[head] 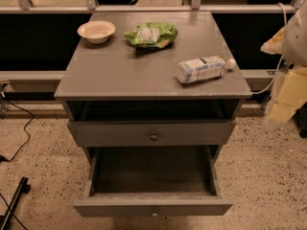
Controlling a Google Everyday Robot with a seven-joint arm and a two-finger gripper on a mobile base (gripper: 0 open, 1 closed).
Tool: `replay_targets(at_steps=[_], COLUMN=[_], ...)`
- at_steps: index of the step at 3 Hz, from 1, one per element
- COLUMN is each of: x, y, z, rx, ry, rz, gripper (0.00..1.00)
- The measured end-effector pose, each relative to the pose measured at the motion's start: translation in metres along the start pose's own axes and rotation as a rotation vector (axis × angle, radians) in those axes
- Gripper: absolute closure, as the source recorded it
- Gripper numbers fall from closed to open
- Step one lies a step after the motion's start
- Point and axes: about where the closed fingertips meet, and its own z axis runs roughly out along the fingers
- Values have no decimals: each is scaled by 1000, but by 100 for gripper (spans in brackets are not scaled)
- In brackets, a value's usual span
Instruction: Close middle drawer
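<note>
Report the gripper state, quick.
Gripper: at the right edge, clear of the open middle drawer; open or closed cannot be told.

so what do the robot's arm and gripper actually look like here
Only part of it shows, at the right edge of the view. The arm is a pale, whitish rounded housing. Below it the gripper is blocky, pale yellow and looks half-clear. A thin white cable curves down alongside; whether it belongs to the robot is unclear. No markings can be made out.
</note>
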Motion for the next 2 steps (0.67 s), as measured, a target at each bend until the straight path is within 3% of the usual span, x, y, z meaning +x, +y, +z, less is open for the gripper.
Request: replay_targets(at_steps=[1, 2], x=[0, -6], y=[0, -3], z=[0, 32], rx=[0, -19], ry=[0, 0], rz=[0, -43], gripper=[0, 0])
